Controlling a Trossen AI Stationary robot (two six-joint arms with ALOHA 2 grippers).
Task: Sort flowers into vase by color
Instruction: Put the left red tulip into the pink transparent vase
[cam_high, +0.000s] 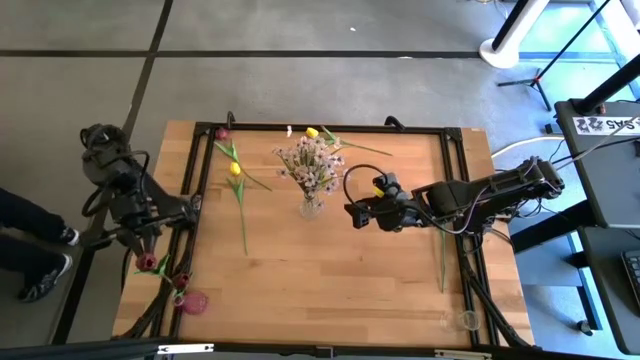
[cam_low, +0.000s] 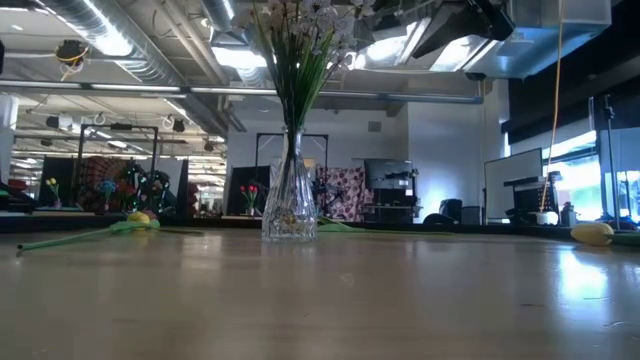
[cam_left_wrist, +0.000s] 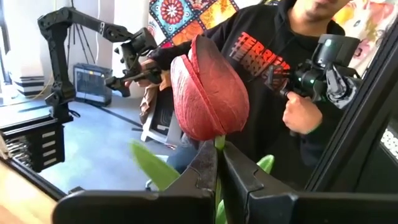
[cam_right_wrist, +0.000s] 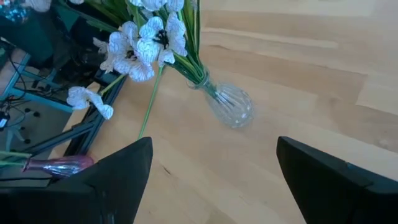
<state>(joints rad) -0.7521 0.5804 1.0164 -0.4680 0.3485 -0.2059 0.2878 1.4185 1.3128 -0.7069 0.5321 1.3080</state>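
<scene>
This is a robotics lab in a large, industrial-looking hall. The wooden desk (cam_high: 330, 260) sits inside a black metal frame (cam_high: 340, 128) on a grey concrete floor (cam_high: 300, 80), with cables trailing off its edges. The low view looks across to exposed ceiling ducts (cam_low: 110, 40), strip lights and more workstations with monitors (cam_low: 510, 190). The left wrist view shows another robot arm (cam_left_wrist: 81, 37) on a drawer cabinet (cam_left_wrist: 31, 140), and a person in a dark printed hoodie (cam_left_wrist: 273, 81) holding a handheld device (cam_left_wrist: 323, 68).
</scene>
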